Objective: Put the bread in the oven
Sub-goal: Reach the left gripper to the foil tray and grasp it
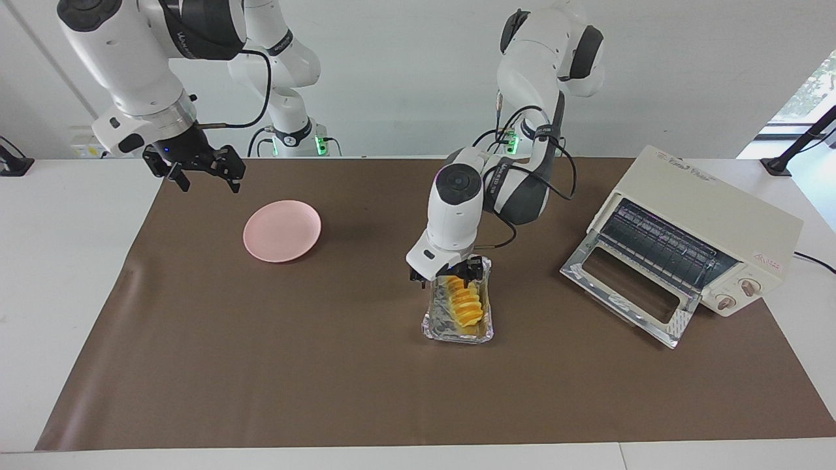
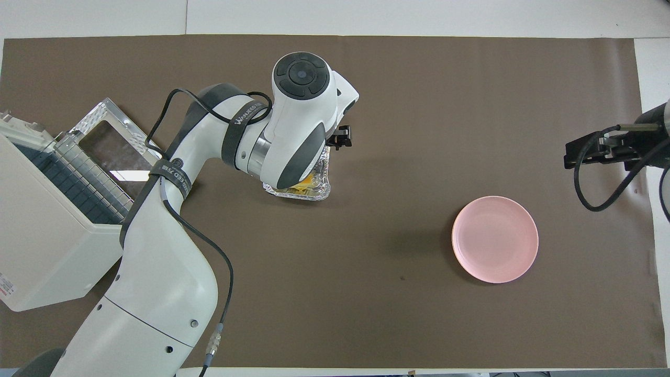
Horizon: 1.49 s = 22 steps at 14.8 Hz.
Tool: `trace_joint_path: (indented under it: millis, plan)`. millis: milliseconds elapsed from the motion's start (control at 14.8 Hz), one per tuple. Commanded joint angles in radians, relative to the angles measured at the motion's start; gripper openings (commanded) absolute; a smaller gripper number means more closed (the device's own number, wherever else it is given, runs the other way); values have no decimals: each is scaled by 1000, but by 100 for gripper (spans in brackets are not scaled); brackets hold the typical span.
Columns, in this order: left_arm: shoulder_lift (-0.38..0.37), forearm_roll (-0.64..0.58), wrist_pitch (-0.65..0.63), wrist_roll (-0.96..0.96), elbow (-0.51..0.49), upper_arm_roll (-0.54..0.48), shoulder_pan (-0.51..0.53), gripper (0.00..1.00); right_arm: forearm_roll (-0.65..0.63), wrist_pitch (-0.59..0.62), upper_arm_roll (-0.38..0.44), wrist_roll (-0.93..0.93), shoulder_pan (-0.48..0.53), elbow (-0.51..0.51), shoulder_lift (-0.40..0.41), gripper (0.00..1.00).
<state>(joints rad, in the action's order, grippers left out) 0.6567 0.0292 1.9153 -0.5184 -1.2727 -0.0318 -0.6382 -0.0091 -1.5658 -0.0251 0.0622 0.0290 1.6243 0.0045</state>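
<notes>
Lying in a crinkled foil tray (image 1: 457,329) near the middle of the bench (image 1: 326,365), the bread (image 1: 465,305) shows almost whole in the facing view, while the overhead view leaves only an orange sliver (image 2: 306,181) of it visible under the arm. The left pincer (image 1: 445,277) hangs low over the end of the bread farther from the robots, its fingers spread apart to either side of that end and grasping nothing. Whether they touch the loaf cannot be told. From overhead only one black tip of this pincer (image 2: 343,137) peeks out past the wrist. The oven (image 1: 712,228) stands toward the left arm's end of the bench, its glass door (image 1: 627,294) dropped open and the wire rack (image 1: 659,243) showing inside; its two knobs appear only in the facing view. A pink plate (image 1: 282,230) lies toward the right arm's end. The right pincer (image 1: 204,171) waits in the air near the mat's side edge beside the plate, released and empty.
</notes>
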Motion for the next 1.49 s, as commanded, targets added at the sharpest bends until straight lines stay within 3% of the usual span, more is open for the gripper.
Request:
trace_joint_path:
  millis: [0, 271, 406, 610, 948, 1084, 1152, 1423]
  plan:
    - [-15, 0, 53, -78, -46, -13, -18, 100, 4, -19, -10, 4, 17, 39, -31, 100]
    - [-23, 8, 100, -87, -98, -10, -31, 100, 4, -14, -10, 74, 17, 37, -31, 100]
    - [-44, 9, 148, -126, -157, -10, -47, 93, 4, -17, -10, 67, 17, 37, -31, 100]
    - [-48, 9, 159, -153, -165, -8, -55, 82, 4, -23, -10, -42, 19, 39, -31, 100]
    - [-54, 9, 162, -180, -184, -8, -63, 55, 4, -13, -10, -73, 19, 37, -32, 100]
    - [-57, 11, 160, -186, -189, -7, -60, 26, 4, -7, -10, -71, 16, 32, -35, 100]
    - [-58, 12, 159, -184, -194, -7, -60, 1, 4, -7, -12, -71, 14, 32, -35, 100]
    - [-69, 12, 165, -178, -218, -8, -45, 0, 4, -7, -12, -70, 15, 31, -35, 100]
